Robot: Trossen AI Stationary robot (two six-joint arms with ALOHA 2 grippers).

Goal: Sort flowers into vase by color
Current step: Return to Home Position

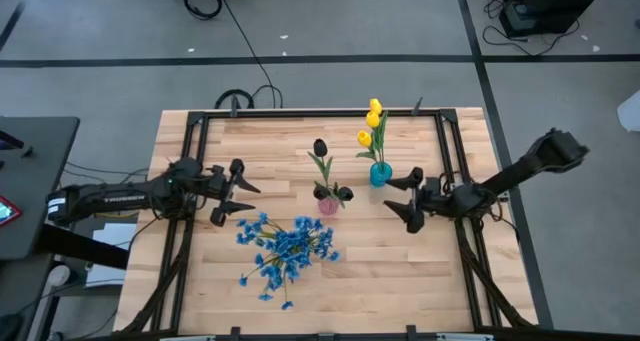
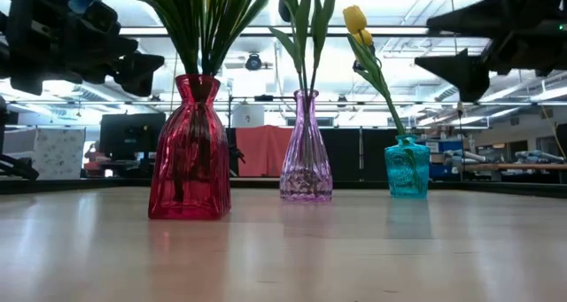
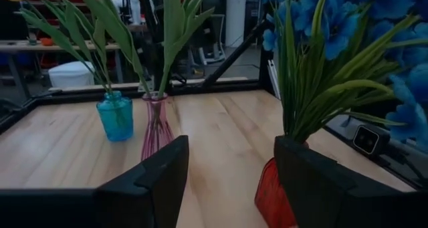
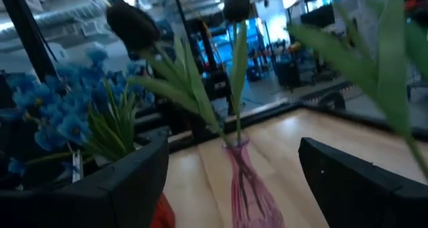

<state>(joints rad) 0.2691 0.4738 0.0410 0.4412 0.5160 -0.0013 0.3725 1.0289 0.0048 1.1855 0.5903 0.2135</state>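
The left gripper (image 1: 245,195) hovers over the left side of the pale wooden plank table (image 1: 420,271), its two dark fingers spread apart and empty; just beside it, a ribbed red glass vase (image 2: 190,151) holds the bunches of small blue blossoms (image 1: 285,246); further right, a slim pink glass vase (image 1: 328,206) holds the dark near-black tulip buds (image 1: 320,147); next, a squat teal glass vase (image 1: 380,174) holds the yellow tulip buds (image 1: 372,116); the right gripper (image 1: 393,197) hangs just beside it, fingers wide and empty.
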